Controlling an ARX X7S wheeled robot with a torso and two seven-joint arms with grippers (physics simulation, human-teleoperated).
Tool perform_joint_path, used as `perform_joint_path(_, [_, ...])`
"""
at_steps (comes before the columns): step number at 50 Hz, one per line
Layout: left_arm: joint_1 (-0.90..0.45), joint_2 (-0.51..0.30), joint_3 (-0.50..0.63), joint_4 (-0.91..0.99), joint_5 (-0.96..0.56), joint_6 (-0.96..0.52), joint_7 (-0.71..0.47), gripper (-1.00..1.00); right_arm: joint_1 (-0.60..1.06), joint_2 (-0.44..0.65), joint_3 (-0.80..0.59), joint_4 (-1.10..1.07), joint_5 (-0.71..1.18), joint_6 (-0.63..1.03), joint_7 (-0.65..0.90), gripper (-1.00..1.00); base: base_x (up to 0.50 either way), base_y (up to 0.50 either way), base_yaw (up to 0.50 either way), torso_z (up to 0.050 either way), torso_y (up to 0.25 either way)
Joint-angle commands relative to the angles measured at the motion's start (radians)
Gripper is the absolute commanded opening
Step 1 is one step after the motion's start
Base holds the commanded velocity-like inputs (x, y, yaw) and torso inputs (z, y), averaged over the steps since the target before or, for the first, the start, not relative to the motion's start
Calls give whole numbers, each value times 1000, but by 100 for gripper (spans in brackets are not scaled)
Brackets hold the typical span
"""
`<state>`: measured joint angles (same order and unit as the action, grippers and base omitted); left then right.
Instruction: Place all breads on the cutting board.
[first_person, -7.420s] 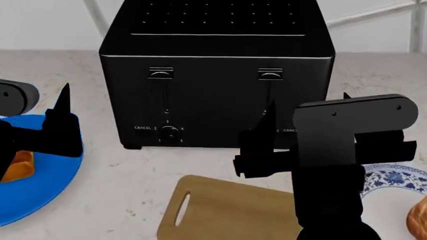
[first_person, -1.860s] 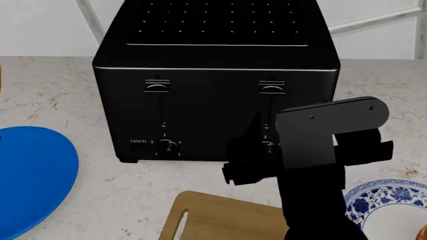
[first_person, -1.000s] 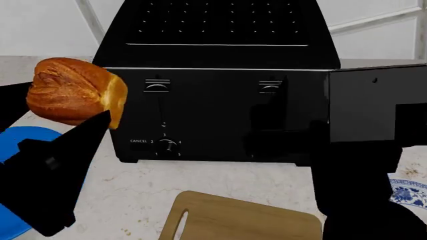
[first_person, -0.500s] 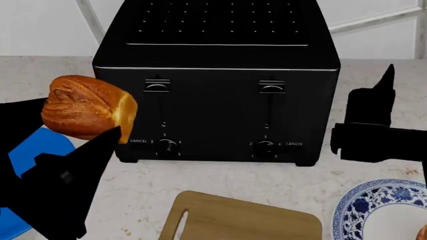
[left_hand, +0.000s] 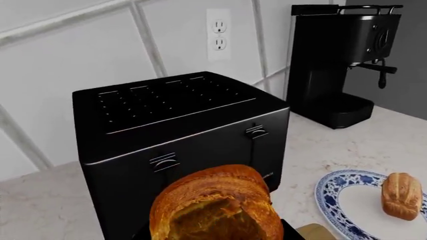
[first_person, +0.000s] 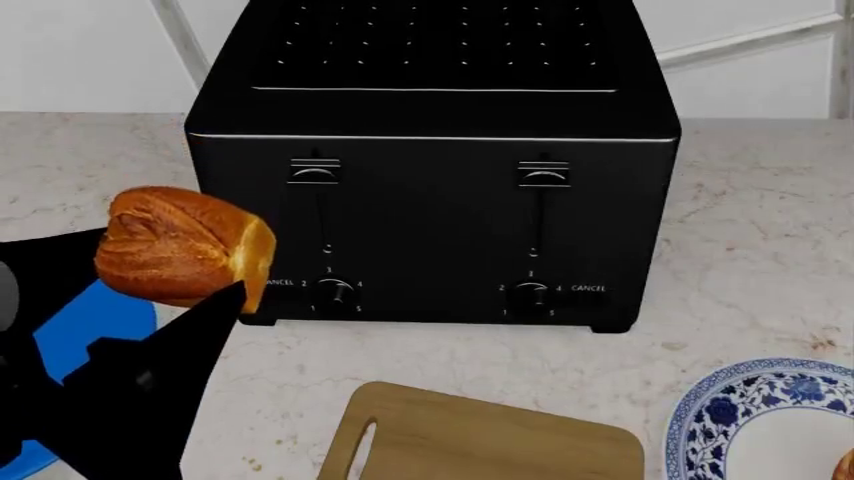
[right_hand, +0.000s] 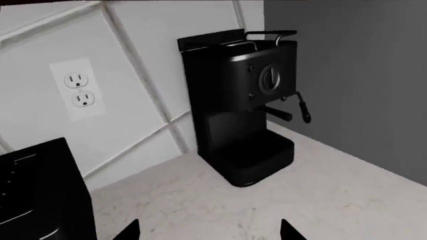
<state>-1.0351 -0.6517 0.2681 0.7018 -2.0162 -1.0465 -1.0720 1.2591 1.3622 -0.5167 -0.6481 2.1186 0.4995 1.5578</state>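
In front of the toaster (first_person: 434, 170), toward its left end, my left gripper (first_person: 160, 310) holds one bread (first_person: 183, 247) clamped between its fingers, lifted off the counter (first_person: 747, 250). Crust faces left, paler cut face toward the toaster. The left wrist view shows the same bread (left_hand: 217, 207) close up, filling the gap between the fingers.

The board (first_person: 481, 440) lies flat at the counter's near edge, in front of the toaster, handle slot at its left end. No bread on it. The held bread is up and left of it, apart.

The second bread (left_hand: 400, 195) rests on the patterned plate (left_hand: 340, 200), right of the board; in the head view only a sliver of it shows at the frame's edge. A blue plate (first_person: 87, 330) sits at the counter's left, partly behind my gripper.

The right gripper (right_hand: 210, 231) shows only two dark fingertips, spread wide apart, nothing between them. It faces the coffee machine (right_hand: 243, 100) and the wall outlet (right_hand: 79, 90) at the counter's back.
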Motion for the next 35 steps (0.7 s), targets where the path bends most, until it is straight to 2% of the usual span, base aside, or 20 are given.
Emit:
perform_joint_path(1, [17,0,-11,-5,22,17,8,-100,354,111,-443,32,126,-171,12,100,0,0,0,0,0])
perform_joint_path(5, [20,1,-10,-5,25,18,13,-100,445,133,-568,21,155,-230,12,100,0,0,0,0,3])
perform_joint_path(12, [19,-10,-16,-7,26,20,16,-100,487,182,-674,0,167,-242,12,100,0,0,0,0,0])
perform_joint_path(22, [28,-17,-21,-3,35,25,20,-100,429,208,-755,-43,148,-316,8,100,0,0,0,0,0])
perform_joint_path(35, [27,-21,-20,-6,36,33,19,-100,394,208,-780,-60,173,-342,-21,100,0,0,0,0,1])
